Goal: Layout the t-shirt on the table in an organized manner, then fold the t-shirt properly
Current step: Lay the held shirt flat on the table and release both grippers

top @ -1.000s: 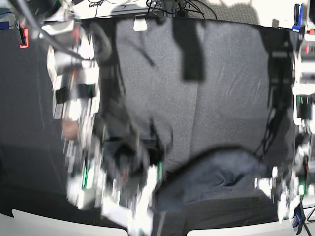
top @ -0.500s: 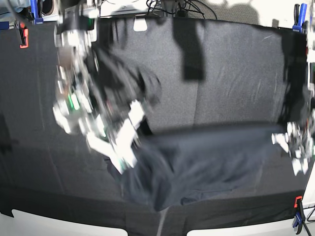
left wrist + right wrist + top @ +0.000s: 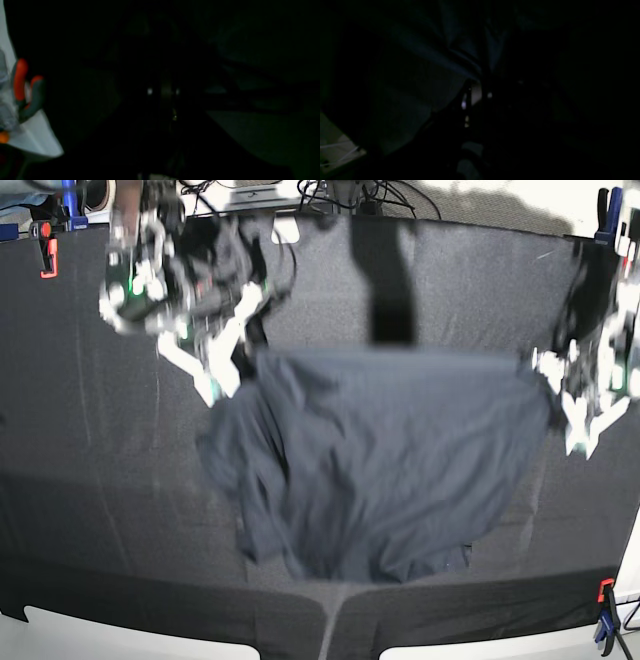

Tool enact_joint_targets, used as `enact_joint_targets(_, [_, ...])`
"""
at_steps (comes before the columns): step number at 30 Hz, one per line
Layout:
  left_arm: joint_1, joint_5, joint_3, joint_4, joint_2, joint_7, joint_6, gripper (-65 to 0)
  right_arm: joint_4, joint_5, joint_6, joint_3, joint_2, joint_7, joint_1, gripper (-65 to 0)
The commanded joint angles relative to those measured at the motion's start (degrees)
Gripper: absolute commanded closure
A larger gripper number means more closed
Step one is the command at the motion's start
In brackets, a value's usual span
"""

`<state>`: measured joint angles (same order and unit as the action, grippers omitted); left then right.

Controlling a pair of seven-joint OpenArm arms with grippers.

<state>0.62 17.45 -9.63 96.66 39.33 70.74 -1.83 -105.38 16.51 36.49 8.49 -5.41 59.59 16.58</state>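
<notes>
Navy t-shirt (image 3: 380, 460) hangs stretched between 2 closed grippers, right (image 3: 225, 375) at 10 o'clock, left (image 3: 560, 395) at 3; lower it evenly onto the table (image 3: 80, 480).

V. dark frame. Right claw (image 3: 476, 86) pinched on t-shirt (image 3: 425, 65) fold; cloth bunched upper left.

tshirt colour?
Dark navy-grey, plain; the t-shirt shows best in the base view.

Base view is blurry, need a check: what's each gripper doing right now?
Left gripper: shut on the shirt's edge.
Right gripper: shut on the shirt's other corner.
</notes>
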Motion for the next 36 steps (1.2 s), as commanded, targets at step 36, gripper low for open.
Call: enact_joint_targets(36, [17.4, -6.1, 0.6, 5.6, 2.0, -11.6, -1.8, 0.0, -19.1, 0.4, 2.1, 11.8, -2.8, -20.8, 6.8, -23.9])
